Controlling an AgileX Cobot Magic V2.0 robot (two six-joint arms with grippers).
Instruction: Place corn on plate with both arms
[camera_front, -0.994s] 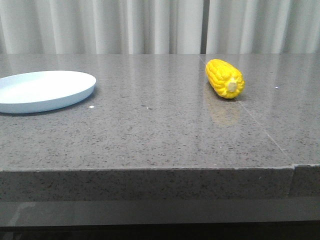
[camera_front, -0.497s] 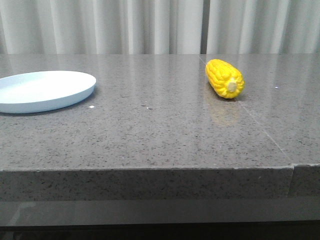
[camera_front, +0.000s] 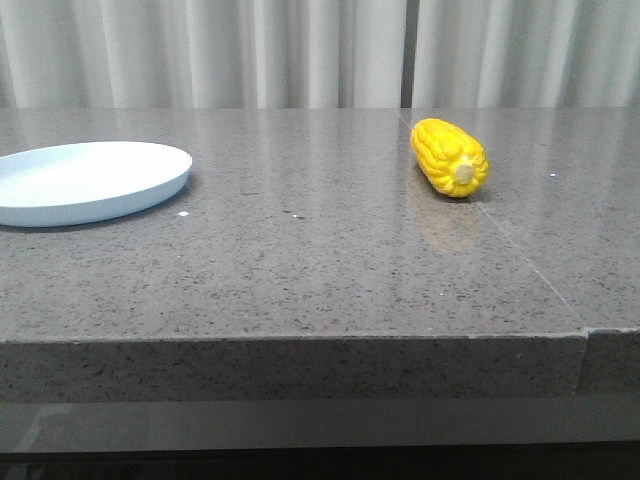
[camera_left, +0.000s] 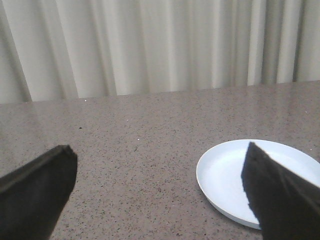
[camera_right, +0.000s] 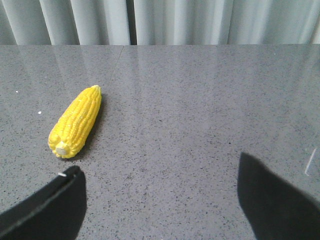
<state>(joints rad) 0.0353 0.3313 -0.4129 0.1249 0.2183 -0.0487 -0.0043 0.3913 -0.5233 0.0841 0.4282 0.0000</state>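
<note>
The yellow corn (camera_front: 451, 156) lies on the grey stone table at the right, its pale cut end toward the camera. It also shows in the right wrist view (camera_right: 75, 122), beyond one dark finger. The pale blue plate (camera_front: 90, 180) sits at the left edge of the front view, bare; it also shows in the left wrist view (camera_left: 225, 175), partly behind one finger. My left gripper (camera_left: 160, 172) is open and empty above the table beside the plate. My right gripper (camera_right: 160, 192) is open and empty, short of the corn. Neither arm shows in the front view.
The grey speckled table (camera_front: 320, 260) has a front edge near the camera and a seam (camera_front: 530, 265) running back on the right. Pale curtains (camera_front: 320, 50) hang behind the table.
</note>
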